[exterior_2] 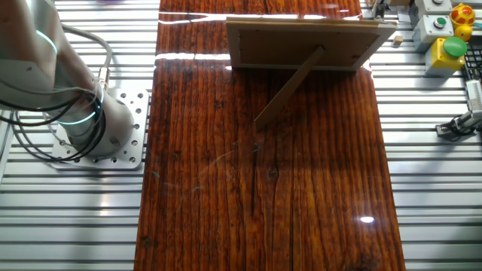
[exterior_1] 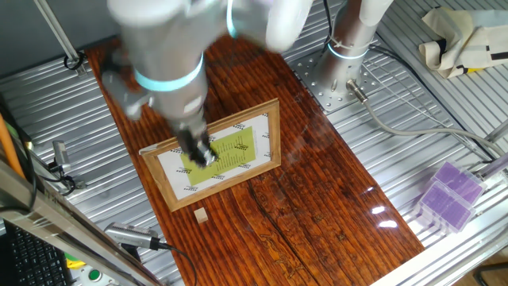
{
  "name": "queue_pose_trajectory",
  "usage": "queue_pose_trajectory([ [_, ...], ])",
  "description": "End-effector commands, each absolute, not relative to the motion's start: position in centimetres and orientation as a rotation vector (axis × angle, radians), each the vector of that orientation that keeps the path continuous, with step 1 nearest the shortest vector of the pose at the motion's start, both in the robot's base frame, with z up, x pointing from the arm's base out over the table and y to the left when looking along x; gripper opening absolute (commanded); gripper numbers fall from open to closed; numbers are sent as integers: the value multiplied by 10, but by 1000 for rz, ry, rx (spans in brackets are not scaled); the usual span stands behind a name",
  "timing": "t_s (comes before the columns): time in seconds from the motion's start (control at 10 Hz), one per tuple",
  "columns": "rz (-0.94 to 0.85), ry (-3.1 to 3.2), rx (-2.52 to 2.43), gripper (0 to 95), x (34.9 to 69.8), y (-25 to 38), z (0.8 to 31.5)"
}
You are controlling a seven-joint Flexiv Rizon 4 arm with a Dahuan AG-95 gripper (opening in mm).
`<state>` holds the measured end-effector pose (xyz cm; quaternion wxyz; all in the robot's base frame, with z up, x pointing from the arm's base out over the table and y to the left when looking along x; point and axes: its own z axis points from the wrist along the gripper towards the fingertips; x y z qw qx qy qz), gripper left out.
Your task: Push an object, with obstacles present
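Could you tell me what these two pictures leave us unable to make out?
- Gripper: in one fixed view it is motion-blurred, so open or shut is unclear; the other fixed view does not show it.
- Frame: in one fixed view the arm covers part of the print; in the other fixed view only its back and prop show.
- Cube: too small for detail in one fixed view; hidden behind the frame in the other.

A dark wooden board point(exterior_1: 317, 206) lies across the ribbed metal table point(exterior_1: 413, 103). On it, centre-left, stands the picture frame point(exterior_1: 274, 135); just below it sits the wooden cube point(exterior_1: 202, 215).
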<state>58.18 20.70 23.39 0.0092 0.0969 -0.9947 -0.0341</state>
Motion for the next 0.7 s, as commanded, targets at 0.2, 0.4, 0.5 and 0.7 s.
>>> queue_pose_trajectory([
  [0.2, -116, -3133, 287, 0, 592, 208, 189],
  [0.4, -104, -3130, 293, 0, 595, 212, 163],
  [0.5, -103, -3133, 302, 0, 596, 212, 146],
  [0.7, -98, -3133, 305, 0, 596, 213, 131],
])
